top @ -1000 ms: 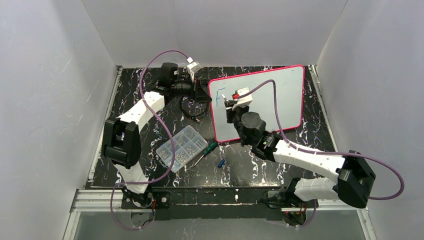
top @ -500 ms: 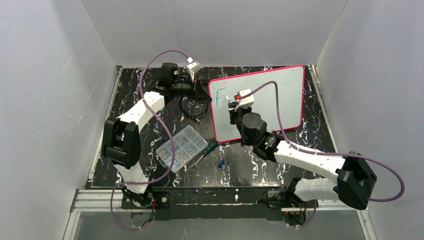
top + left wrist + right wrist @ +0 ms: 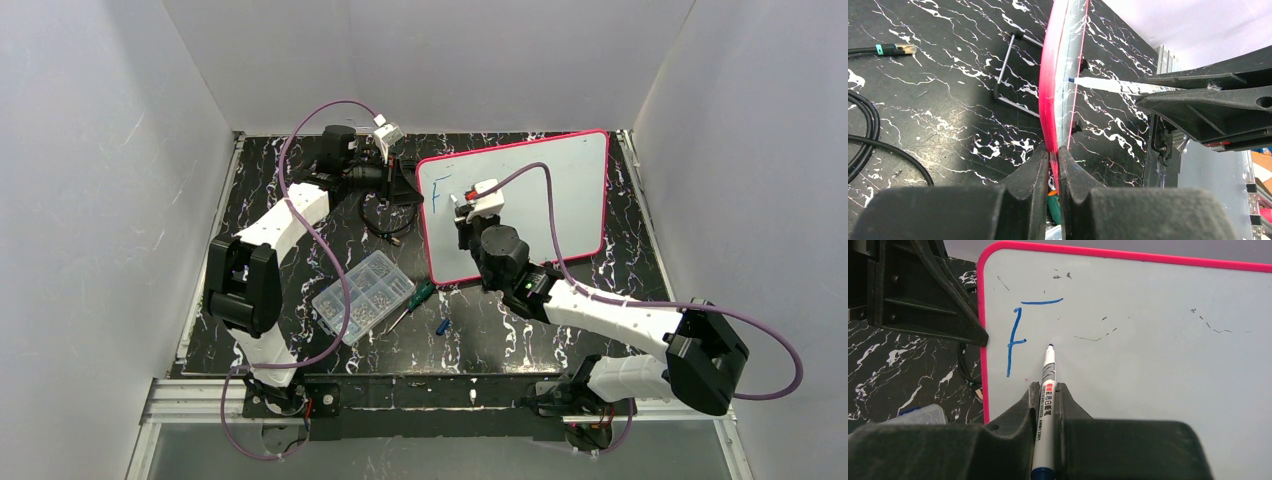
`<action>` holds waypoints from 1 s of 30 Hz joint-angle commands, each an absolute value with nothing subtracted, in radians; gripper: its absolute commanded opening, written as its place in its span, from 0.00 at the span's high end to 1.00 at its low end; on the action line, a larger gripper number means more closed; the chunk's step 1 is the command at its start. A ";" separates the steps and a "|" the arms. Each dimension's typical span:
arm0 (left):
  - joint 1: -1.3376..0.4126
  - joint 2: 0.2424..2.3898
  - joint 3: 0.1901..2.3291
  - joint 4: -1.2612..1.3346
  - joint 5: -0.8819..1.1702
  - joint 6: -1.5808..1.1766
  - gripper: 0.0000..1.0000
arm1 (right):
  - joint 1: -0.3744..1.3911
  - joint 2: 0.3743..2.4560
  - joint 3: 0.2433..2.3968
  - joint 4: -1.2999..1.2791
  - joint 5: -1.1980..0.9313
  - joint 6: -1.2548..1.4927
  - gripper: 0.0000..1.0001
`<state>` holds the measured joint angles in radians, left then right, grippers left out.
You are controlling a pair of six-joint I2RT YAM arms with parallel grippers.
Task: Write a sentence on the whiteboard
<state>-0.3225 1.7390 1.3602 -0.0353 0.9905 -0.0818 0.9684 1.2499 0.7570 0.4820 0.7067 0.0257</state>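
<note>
- Large glossy white whiteboard with thin pink-red frame [image 3: 560, 190] sits far centre-right on the black marble-pattern table [image 3: 480, 330]. The left wrist cam shows it edge-on [image 3: 1050, 90], w/ a thin metal wire stand [image 3: 1008, 75] on the table beside it.
- Your left gripper [image 3: 408, 186] is pinched on the board's left frame edge; in the wrist cam the jaws [image 3: 1054, 152] squeeze the pink rim from both sides.
- Your right gripper [image 3: 462, 212] grips a white-barrel marker w/ blue tip [image 3: 1048, 375], jaws [image 3: 1047, 387] tight on the barrel. The blue end cap pokes out on the near side.
- Marker label: red band w/ white characters, then small black print. Both are too small to read.
- The blue handwritten sentence [image 3: 1018, 335] is only a capital "F" so far, near the board's top-left corner [image 3: 437, 190].
- Marker tip sits just right of the F, level w/ its crossbar. The left wrist cam shows the tip [image 3: 1071, 79] at the board face; firm contact can't be confirmed.
- Faint dark smudges are scattered over the white surface.
- Near-left of the board: a clear plastic compartment box of small parts [image 3: 363, 296], w/ a green-handled screwdriver [image 3: 412, 298] just right of it.
</note>
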 commanded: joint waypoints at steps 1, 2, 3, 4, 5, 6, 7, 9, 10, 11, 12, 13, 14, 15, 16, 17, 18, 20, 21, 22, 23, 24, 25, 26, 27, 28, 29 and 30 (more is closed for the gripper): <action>-0.336 1.679 1.352 -0.074 1.039 -0.062 1.00 | 0.959 1.262 0.778 0.542 0.684 0.014 0.99; -0.336 1.679 1.353 -0.074 1.039 -0.062 1.00 | 0.959 1.262 0.778 0.542 0.672 0.011 0.99; -0.337 1.679 1.353 -0.074 1.039 -0.061 1.00 | 0.959 1.262 0.778 0.541 0.665 0.010 0.99; -0.336 1.679 1.352 -0.073 1.039 -0.061 1.00 | 0.959 1.261 0.777 0.539 0.659 0.008 0.99; -0.336 1.679 1.354 -0.073 1.039 -0.062 1.00 | 0.959 1.260 0.775 0.535 0.655 0.008 0.99; -0.336 1.679 1.354 -0.074 1.039 -0.061 1.00 | 0.959 1.260 0.771 0.532 0.650 0.009 0.99; -0.336 1.679 1.353 -0.074 1.039 -0.061 1.00 | 0.959 1.259 0.766 0.528 0.643 0.013 0.99; -0.336 1.680 1.354 -0.073 1.038 -0.061 1.00 | 0.959 1.256 0.753 0.520 0.628 0.029 0.99; -0.336 1.679 1.354 -0.073 1.039 -0.061 1.00 | 0.960 1.254 0.745 0.514 0.624 0.038 0.99; -0.336 1.679 1.355 -0.074 1.039 -0.061 1.00 | 0.960 1.252 0.738 0.508 0.623 0.048 0.99; -0.336 1.679 1.354 -0.075 1.039 -0.062 1.00 | 0.960 1.249 0.729 0.505 0.622 0.055 0.99; -0.337 1.678 1.354 -0.074 1.039 -0.061 1.00 | 0.960 1.245 0.719 0.500 0.621 0.061 0.99; -0.337 1.679 1.354 -0.075 1.037 -0.060 1.00 | 0.960 1.241 0.712 0.496 0.622 0.066 0.99; -0.337 1.678 1.353 -0.075 1.038 -0.060 1.00 | 0.960 1.236 0.704 0.489 0.623 0.071 0.99; -0.336 1.679 1.354 -0.074 1.037 -0.060 1.00 | 0.960 1.232 0.697 0.481 0.625 0.075 0.99; -0.336 1.679 1.354 -0.075 1.037 -0.060 1.00 | 0.960 1.227 0.691 0.476 0.626 0.078 0.99; -0.336 1.679 1.354 -0.076 1.037 -0.060 1.00 | 0.960 1.221 0.685 0.470 0.628 0.081 0.99; -0.336 1.680 1.354 -0.075 1.037 -0.060 1.00 | 0.960 1.212 0.672 0.466 0.643 0.084 0.99; -0.336 1.681 1.354 -0.075 1.038 -0.060 1.00 | 0.960 1.208 0.668 0.466 0.652 0.085 0.99; -0.336 1.683 1.354 -0.076 1.039 -0.061 1.00 | 0.960 1.206 0.669 0.465 0.665 0.084 0.99; -0.337 1.681 1.353 -0.075 1.039 -0.060 1.00 | 0.960 1.205 0.671 0.466 0.675 0.081 0.99; -0.336 1.682 1.354 -0.076 1.039 -0.061 1.00 | 0.960 1.205 0.675 0.465 0.687 0.078 0.99; -0.336 1.683 1.354 -0.075 1.039 -0.060 1.00 | 0.960 1.204 0.681 0.465 0.696 0.075 0.99; -0.336 1.683 1.354 -0.074 1.039 -0.061 1.00 | 0.960 1.206 0.687 0.471 0.701 0.070 0.99; -0.336 1.682 1.354 -0.075 1.039 -0.060 1.00 | 0.960 1.209 0.692 0.481 0.704 0.060 0.99; -0.336 1.683 1.353 -0.075 1.039 -0.060 1.00 | 0.960 1.212 0.699 0.489 0.706 0.053 0.99; -0.336 1.684 1.354 -0.075 1.039 -0.060 1.00 | 0.960 1.215 0.705 0.498 0.708 0.046 0.99; -0.336 1.683 1.354 -0.075 1.039 -0.061 1.00 | 0.960 1.220 0.711 0.507 0.709 0.039 0.99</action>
<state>-0.3225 1.7390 1.3602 -0.0387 0.9722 -0.0780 0.9657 1.2179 0.6777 0.4778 0.6434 0.0727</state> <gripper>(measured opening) 0.075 0.168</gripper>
